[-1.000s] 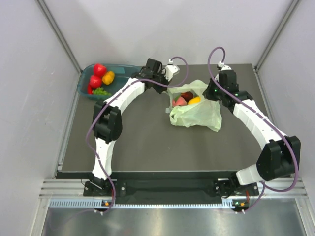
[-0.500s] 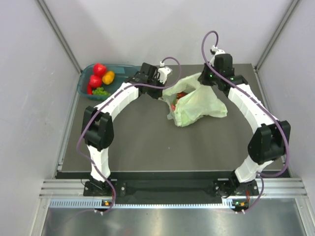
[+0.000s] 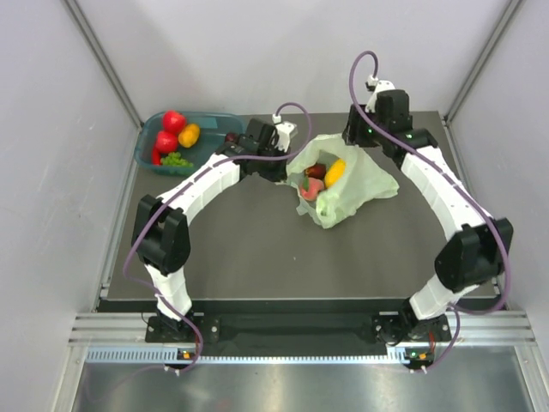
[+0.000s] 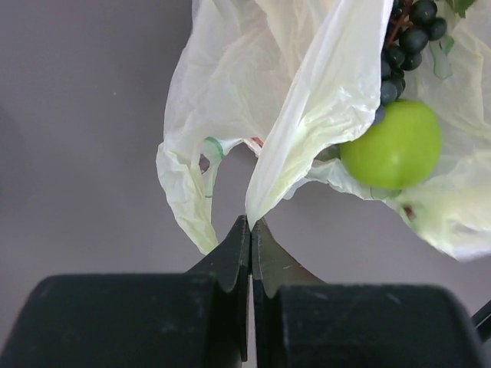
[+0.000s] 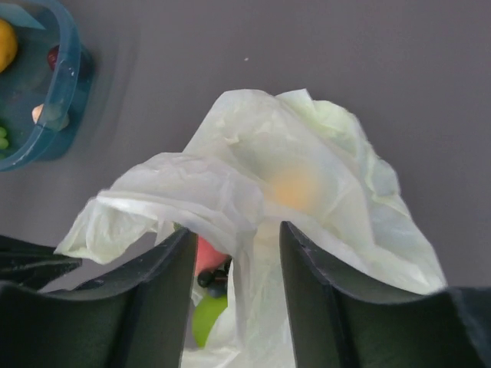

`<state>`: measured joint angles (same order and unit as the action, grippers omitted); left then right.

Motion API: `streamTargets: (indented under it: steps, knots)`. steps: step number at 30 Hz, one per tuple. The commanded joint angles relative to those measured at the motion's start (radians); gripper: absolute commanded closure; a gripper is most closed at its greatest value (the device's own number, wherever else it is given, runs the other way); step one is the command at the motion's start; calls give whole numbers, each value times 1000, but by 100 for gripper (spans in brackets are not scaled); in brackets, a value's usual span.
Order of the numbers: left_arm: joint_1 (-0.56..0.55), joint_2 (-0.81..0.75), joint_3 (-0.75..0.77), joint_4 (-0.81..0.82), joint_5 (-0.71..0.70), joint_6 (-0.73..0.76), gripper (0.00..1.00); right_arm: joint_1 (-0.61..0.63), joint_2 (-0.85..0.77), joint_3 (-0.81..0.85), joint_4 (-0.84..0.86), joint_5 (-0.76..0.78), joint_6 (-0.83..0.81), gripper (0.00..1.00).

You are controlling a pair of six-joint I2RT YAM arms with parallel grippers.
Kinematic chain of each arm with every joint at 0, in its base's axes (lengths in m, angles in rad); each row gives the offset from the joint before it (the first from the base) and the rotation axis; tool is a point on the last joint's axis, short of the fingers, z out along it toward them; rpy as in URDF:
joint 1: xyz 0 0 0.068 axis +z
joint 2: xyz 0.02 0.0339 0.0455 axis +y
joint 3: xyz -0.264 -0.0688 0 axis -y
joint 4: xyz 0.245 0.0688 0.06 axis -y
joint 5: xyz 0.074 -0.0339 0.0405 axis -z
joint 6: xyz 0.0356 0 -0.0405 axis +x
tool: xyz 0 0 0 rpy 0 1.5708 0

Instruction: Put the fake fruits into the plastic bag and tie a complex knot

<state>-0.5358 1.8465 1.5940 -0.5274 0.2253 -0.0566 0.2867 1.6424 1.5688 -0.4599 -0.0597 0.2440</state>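
The pale-green plastic bag lies at the back middle of the mat with its mouth open. Inside it I see fake fruits: a yellow one, a dark red one and a pink one. My left gripper is shut on a thin fold of the bag's edge; a green apple and dark grapes lie just beyond it. My right gripper stands open over the bag's far side, with loose film between its fingers. No knot shows.
A teal basket at the back left holds two red fruits, an orange-yellow one and a green one. Its corner shows in the right wrist view. Grey walls close in the mat.
My right gripper has swung toward the back and opened, letting go of the bag. The bag's mouth now gapes. The left gripper stays shut on the bag.
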Motion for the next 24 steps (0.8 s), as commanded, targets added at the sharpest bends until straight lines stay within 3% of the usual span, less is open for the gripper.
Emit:
streamTargets:
  steps: [1, 5, 11, 17, 24]
  knots:
    - [5, -52, -8, 56, -3, -60, 100, 61, -166, -19, -55, 127, -61, 44]
    - [5, -73, -32, 82, -4, -80, 100, 192, -303, -78, -121, 308, -68, 36]
    - [5, -110, -91, 118, 2, -103, 100, 420, -407, -185, -201, 509, 104, 44]
    - [5, -130, -126, 136, -24, -138, 100, 584, -437, -309, -310, 716, 372, 37]
    - [5, -145, -158, 155, -35, -140, 99, 764, -408, -380, -618, 905, 889, 33]
